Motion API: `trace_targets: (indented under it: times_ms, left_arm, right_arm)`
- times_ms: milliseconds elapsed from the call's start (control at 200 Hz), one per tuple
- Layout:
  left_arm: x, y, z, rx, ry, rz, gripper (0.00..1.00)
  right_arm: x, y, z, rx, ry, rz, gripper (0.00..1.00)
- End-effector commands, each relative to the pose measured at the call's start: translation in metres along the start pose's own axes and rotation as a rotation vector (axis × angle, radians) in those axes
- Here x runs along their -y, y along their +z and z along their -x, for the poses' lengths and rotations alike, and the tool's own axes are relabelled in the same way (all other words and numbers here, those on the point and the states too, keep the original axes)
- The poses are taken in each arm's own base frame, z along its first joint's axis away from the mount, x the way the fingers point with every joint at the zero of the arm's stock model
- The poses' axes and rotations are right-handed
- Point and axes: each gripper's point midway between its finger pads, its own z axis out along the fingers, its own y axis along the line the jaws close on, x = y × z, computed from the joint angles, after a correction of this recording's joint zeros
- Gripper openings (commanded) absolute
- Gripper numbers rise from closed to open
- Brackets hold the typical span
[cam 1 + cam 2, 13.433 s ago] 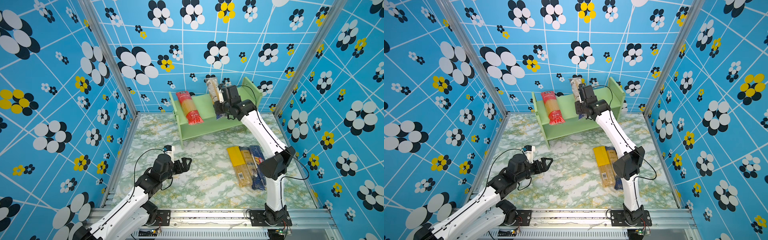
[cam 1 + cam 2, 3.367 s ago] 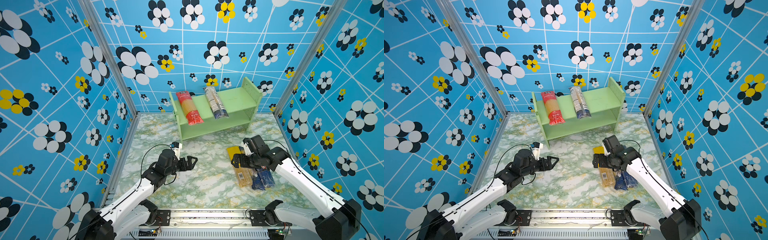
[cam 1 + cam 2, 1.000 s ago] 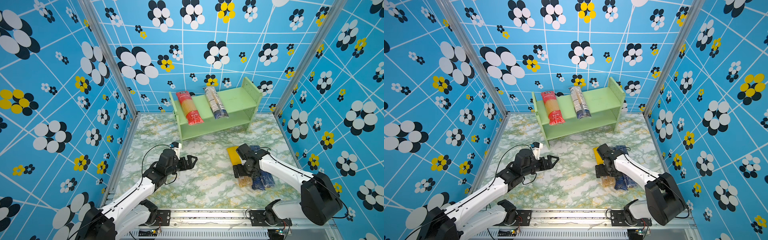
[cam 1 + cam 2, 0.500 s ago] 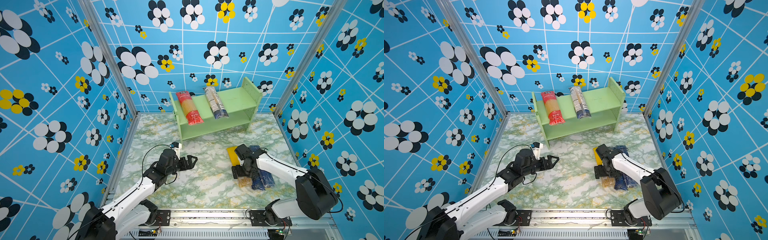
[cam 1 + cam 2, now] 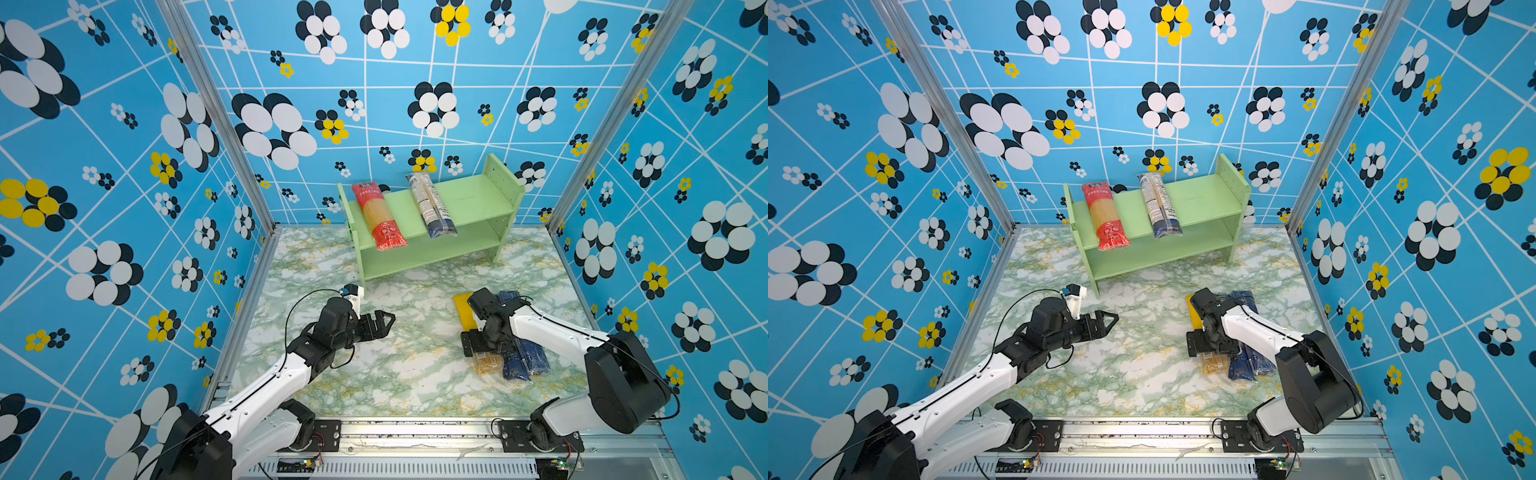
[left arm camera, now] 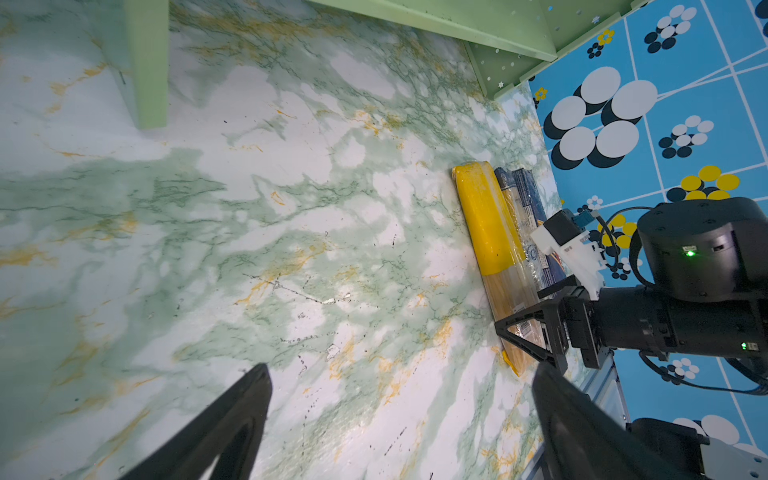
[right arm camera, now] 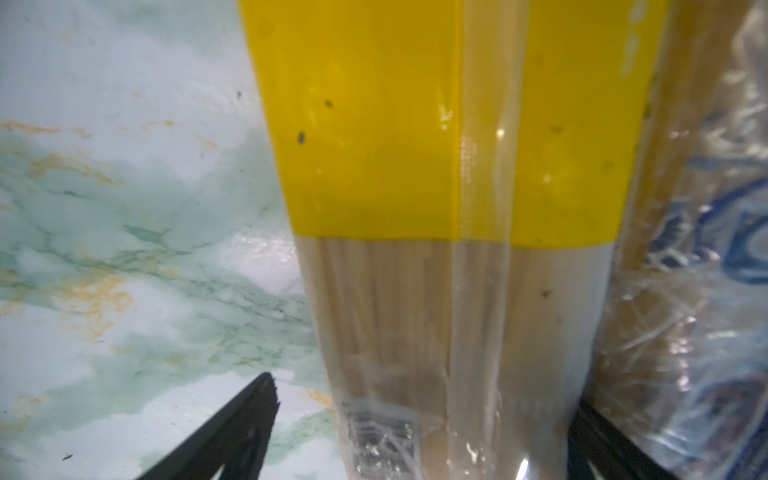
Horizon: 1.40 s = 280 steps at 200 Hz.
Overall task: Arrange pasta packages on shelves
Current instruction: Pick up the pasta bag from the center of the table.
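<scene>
Our right gripper stands wide open astride the long yellow-topped plastic spaghetti pack, which lies on the green-veined marble tabletop beside two dark blue packs; whether a pad touches it we cannot quite tell. Our left gripper hangs open, empty. A red pack and a clear white-labelled pack lie atop the pale green two-tier shelf unit.

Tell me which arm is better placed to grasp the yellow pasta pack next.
Right. The right claw, open, straddles the yellow pack; the left claw hovers open over bare tabletop, apart from it.
</scene>
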Motion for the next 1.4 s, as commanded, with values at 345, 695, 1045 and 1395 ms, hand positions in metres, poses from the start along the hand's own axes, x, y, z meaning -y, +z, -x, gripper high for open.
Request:
trace_targets:
  times_ms: [345, 695, 1045, 1395]
  left_arm:
    - [0.007, -0.001, 0.01, 0.034, 0.008, -0.011, 0.99]
    - [0.008, -0.001, 0.01, 0.033, 0.007, -0.013, 0.99]
    - [0.008, -0.001, 0.009, 0.032, 0.009, -0.01, 0.99]
    - [0.009, -0.001, 0.01, 0.035, 0.009, -0.013, 0.99]
  right_arm:
    - [-0.005, 0.011, 0.001, 0.002, 0.017, 0.03, 0.99]
    - [-0.009, 0.016, 0.001, 0.009, 0.001, 0.015, 0.99]
    - [-0.015, 0.026, 0.0, 0.024, -0.008, -0.013, 0.99]
    - [-0.012, 0.035, -0.005, 0.03, -0.007, -0.062, 0.99]
